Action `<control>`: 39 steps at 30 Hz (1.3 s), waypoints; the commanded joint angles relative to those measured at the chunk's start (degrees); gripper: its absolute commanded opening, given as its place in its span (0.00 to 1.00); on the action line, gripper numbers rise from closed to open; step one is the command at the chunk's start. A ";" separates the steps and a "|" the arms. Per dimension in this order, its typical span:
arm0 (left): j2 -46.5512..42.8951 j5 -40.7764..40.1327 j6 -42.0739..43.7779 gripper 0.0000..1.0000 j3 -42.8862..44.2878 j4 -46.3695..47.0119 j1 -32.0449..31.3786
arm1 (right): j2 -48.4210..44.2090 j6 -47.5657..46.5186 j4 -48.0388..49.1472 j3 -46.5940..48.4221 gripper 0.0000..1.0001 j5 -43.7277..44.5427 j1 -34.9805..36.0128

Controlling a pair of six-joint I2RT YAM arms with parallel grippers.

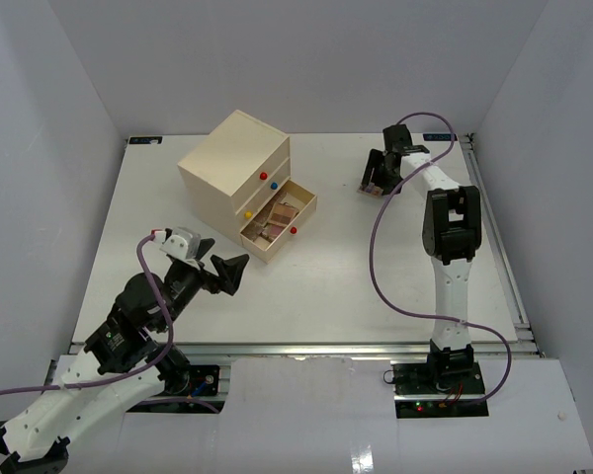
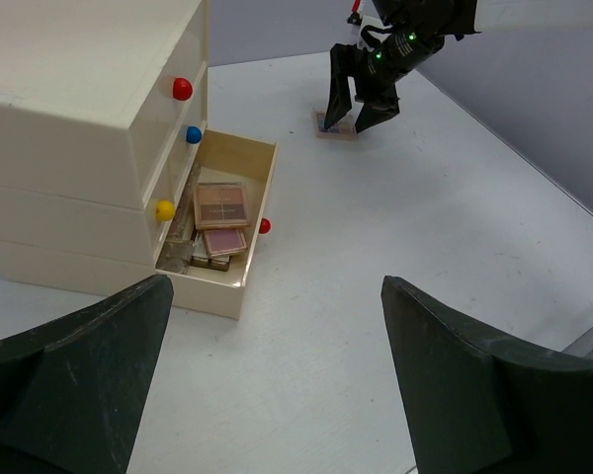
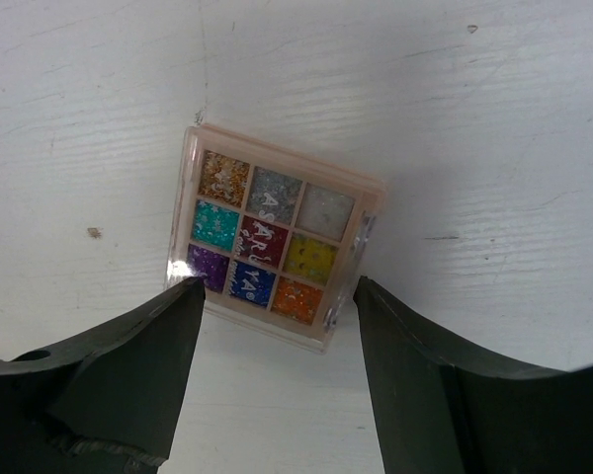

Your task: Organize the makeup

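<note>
a: what is showing on the left?
b: the left gripper [image 1: 224, 259] is hovering with its jaws spread wide, holding nothing, probably waiting its turn. just past it, the drawer chest [image 1: 235, 158] is standing with its bottom drawer [image 1: 305, 208] pulled out, ready for filling, and several flat palettes [image 2: 222, 204] are lying stacked inside.
a: and on the right?
b: the right gripper [image 3: 277, 326] is straddling a glitter palette [image 3: 272, 242] lying flat on the table [image 1: 326, 286], well apart from the drawer. its jaws are sitting at the palette's edges; whether they are pinching it, i cannot tell.
</note>
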 commanded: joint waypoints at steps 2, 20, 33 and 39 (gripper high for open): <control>0.81 1.21 -0.08 0.98 -0.10 0.93 0.22 | -0.05 -3.25 -2.72 -4.30 0.66 -1.21 -4.63; 0.90 1.34 -0.17 0.98 -0.19 0.94 0.30 | -3.17 -12.92 0.20 2.06 0.90 -1.89 -2.12; 1.17 0.67 0.08 0.98 -0.19 0.84 0.30 | 5.25 -6.04 -4.03 13.22 0.90 9.06 2.27; 1.07 0.66 0.09 0.98 -0.10 0.84 0.23 | 4.91 -5.52 -4.14 11.67 0.90 12.18 2.88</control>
